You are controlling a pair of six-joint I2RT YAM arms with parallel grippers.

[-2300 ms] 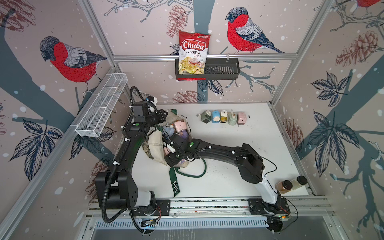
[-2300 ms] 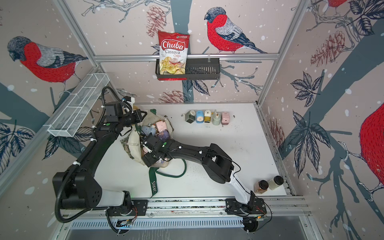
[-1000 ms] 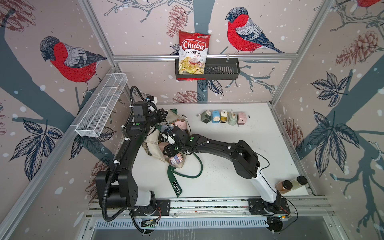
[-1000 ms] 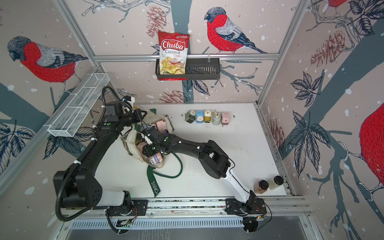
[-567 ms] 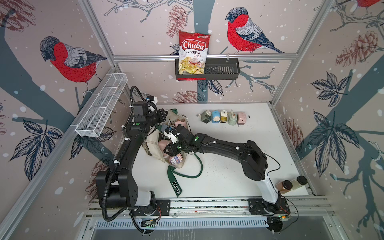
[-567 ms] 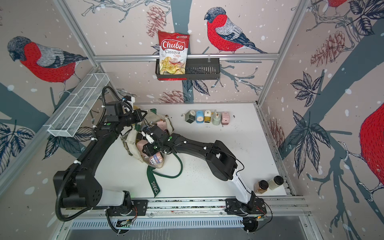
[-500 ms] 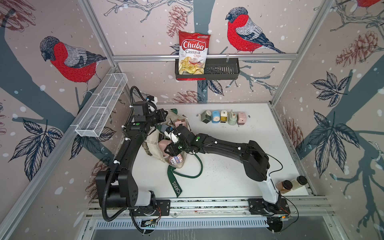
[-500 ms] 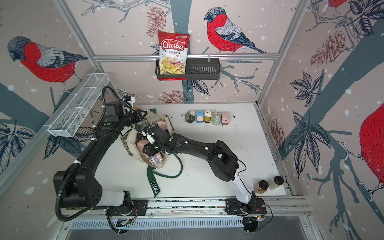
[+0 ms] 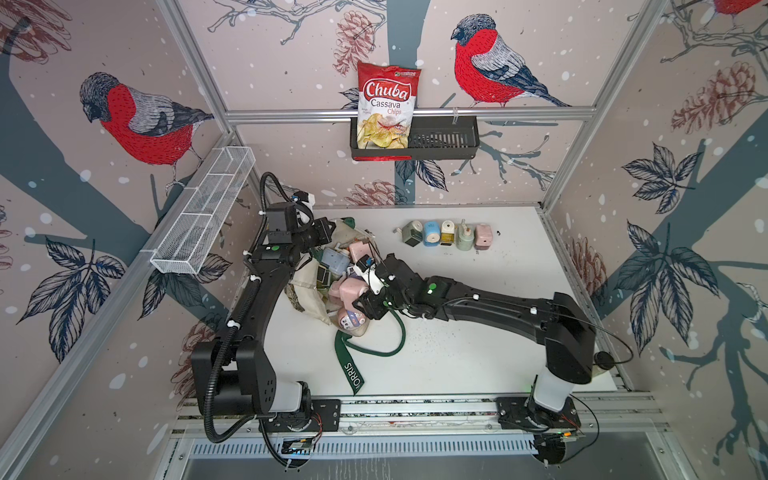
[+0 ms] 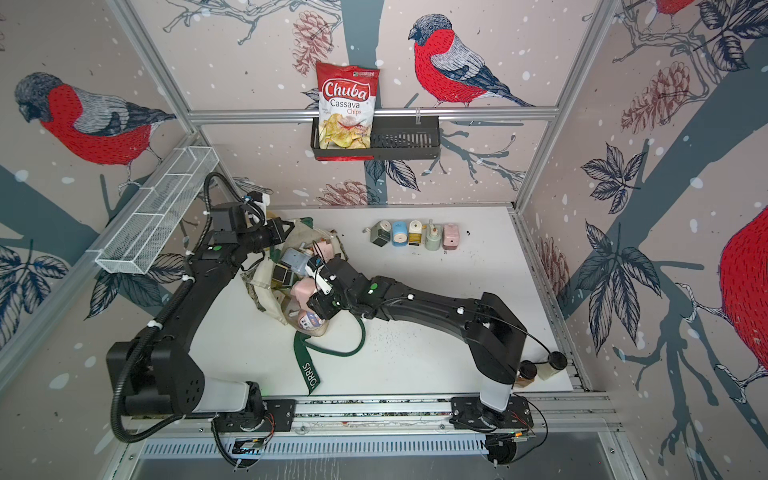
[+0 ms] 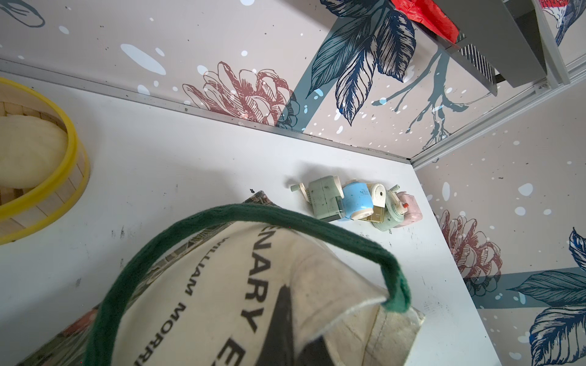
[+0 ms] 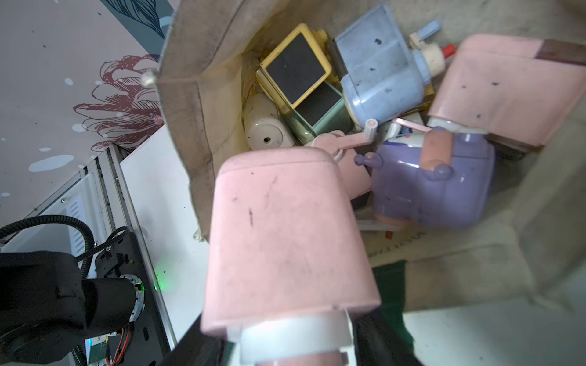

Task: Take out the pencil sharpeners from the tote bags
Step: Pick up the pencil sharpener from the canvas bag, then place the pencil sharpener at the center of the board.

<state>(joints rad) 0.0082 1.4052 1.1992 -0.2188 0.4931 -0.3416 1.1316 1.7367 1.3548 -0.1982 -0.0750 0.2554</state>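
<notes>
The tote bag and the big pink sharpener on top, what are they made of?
The tote bag looks like cream woven canvas: matte, creased, with a stitched hem. Its strap seems to be thick green webbing, fuzzy at the edges. The pink sharpener is probably hard plastic: smooth, softly shiny, with dark scuffs.

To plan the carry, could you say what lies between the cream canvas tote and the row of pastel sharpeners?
Only bare white tabletop, in both top views.

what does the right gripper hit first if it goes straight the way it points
Past the pink sharpener in its jaws, probably the pink crank in the tote; depth unclear.
</notes>
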